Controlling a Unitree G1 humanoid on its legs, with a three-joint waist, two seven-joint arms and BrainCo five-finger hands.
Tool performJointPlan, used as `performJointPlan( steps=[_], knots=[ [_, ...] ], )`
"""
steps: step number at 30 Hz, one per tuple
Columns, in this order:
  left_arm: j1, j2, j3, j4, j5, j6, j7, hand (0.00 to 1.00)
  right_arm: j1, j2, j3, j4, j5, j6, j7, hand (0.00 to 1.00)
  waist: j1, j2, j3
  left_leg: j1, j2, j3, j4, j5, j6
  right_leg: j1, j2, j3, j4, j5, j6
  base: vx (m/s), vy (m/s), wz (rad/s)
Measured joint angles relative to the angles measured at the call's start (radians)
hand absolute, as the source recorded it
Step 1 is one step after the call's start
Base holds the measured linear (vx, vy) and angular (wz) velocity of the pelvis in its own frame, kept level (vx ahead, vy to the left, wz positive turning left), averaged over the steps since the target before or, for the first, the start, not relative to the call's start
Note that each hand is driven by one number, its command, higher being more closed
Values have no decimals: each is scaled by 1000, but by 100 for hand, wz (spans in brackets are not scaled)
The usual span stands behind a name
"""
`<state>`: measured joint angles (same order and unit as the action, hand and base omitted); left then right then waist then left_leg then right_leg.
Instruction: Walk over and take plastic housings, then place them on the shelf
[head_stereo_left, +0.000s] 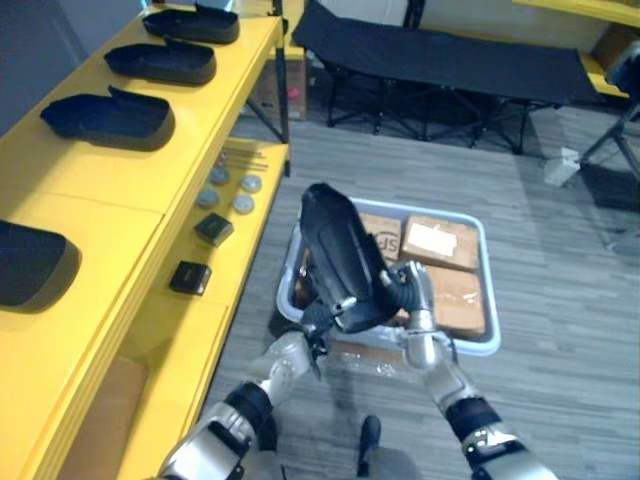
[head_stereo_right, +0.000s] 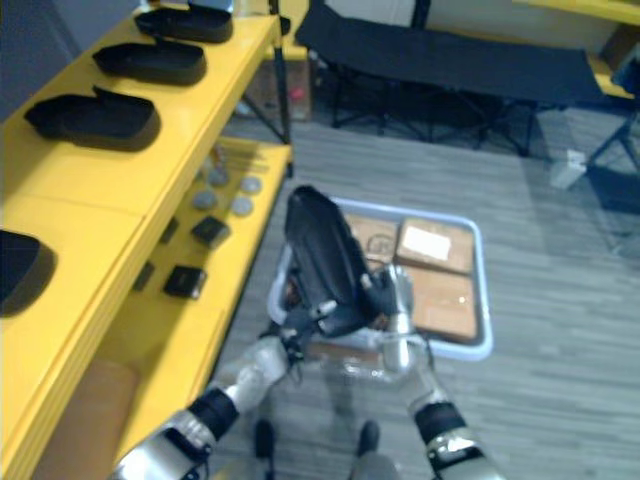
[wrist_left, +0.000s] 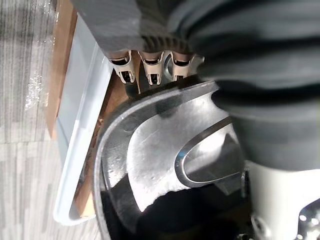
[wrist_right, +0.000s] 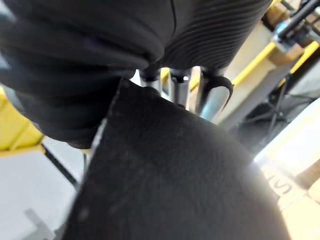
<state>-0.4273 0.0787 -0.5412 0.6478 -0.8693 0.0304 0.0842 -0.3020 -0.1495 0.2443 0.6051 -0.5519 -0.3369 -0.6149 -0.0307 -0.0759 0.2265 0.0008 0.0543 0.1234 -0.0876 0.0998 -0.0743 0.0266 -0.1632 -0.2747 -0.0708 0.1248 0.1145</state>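
The right robot hand holds one black plastic housing (head_stereo_left: 343, 250) up in the middle of the frame. The left robot hand (head_stereo_left: 308, 335) is at its bottom edge, and its fingers (wrist_left: 152, 70) are still open, just starting to close. The right robot hand (head_stereo_left: 413, 295) grips the side at the lower right, with its fingers (wrist_right: 177, 87) tucked behind the shell. Only the right hand is clamped on the housing, so it hangs in the air. Below it on the floor is a grey tray (head_stereo_left: 489, 270) with cardboard boxes (head_stereo_left: 458, 298) in it.

The housing stands almost on end. Its long side runs from the hands up toward the top of the frame, leaning a little to the left.

The yellow shelf (head_stereo_left: 110, 215) is on the left side of the frame. The left robot hand is the one nearer to it. Four other housings (head_stereo_left: 108, 118) lie flat on its top board, and there is a bare yellow gap between the lowest two. I think the held housing must go left and tip over flat to fit in that gap.
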Motion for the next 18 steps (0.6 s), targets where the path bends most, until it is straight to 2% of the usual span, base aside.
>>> performJointPlan(
  steps=[3, 7, 12, 15, 18],
  knots=[
    [0, 0, -12, 6, -15, -22, 31, 100, 9, 9, 12, 0, 12, -4, -10, 100, 10, 0, 0, -1, 1, 3, 0, 0, 0, 0, 2, 0, -6, -1, 0, 0, 0, 0],
    [17, 0, -14, 10, -24, -79, 55, 100, 15, 27, 40, -3, 31, -12, -24, 100, 14, -2, 1, -1, 3, 2, 0, -1, -1, 0, 3, 0, -6, -2, 0, 0, 0, 0],
    [38, 0, -5, 14, -55, -95, 80, 100, 15, 49, 71, -7, 39, -11, -40, 100, 17, -10, 5, -2, 2, 1, 0, -2, -1, 0, 3, 0, -6, -1, 0, 0, 0, 0],
    [39, 0, -5, 21, -77, -99, 79, 100, 15, 55, 74, -7, 39, -11, -40, 100, 18, -17, 9, -2, 2, 1, 0, -2, 0, 1, 3, -1, -6, -1, 0, 0, 0, 0],
    [40, 0, -11, 29, -96, -122, 67, 100, 15, 56, 82, -11, 40, -11, -41, 100, 17, -21, 11, -2, 2, 2, 0, -2, 0, 1, 3, -1, -6, -1, 0, 0, 0, 0]
  ],
)
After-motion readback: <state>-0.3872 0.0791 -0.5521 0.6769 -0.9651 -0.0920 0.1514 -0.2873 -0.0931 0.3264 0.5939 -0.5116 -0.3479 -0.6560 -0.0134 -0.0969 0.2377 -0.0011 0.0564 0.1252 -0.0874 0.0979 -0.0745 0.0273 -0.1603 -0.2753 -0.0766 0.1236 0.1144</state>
